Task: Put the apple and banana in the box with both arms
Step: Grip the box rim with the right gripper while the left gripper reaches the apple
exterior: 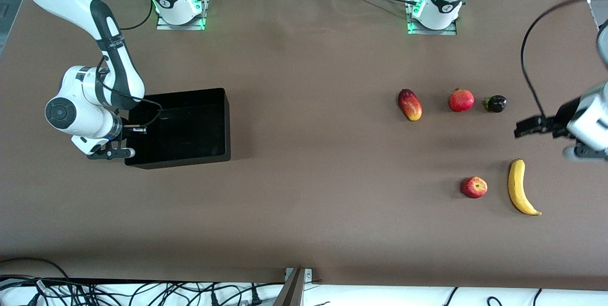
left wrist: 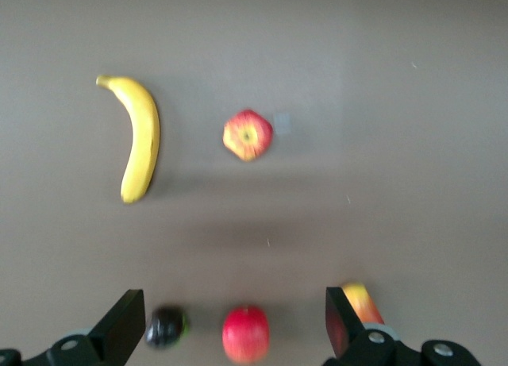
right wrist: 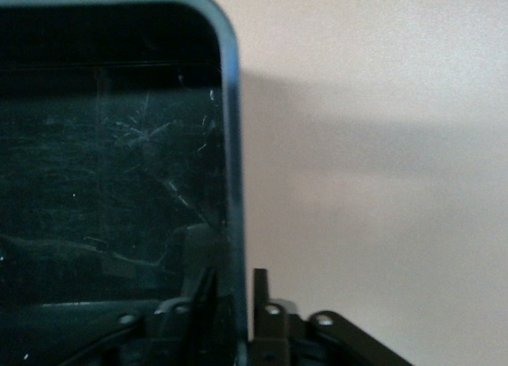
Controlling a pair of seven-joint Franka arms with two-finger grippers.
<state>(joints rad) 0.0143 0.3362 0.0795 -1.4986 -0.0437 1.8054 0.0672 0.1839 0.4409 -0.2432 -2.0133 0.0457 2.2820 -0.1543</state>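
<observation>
Front view: the box sits toward the right arm's end of the desk, and the right pincer is at the box's wall on that end, near the middle of that wall. The apple and the banana lie beside each other toward the left arm's end, nearer the camera than a row of mango, pomegranate and a small dark fruit. The left pincer hangs over the desk between that row and the banana.

Left wrist view: the left pincer is spread wide and empty; banana and apple both lie untouched on the desk.

Right wrist view: the right pincer is pressed onto the box wall — one finger inside, one outside.

Risks, as I judge them: the pomegranate is round and red like the apple, so the left arm could take the wrong fruit. The box stands well apart from the fruit — dragging it by one thin wall could tilt it or let it slip.

No brand, label or writing is readable.
</observation>
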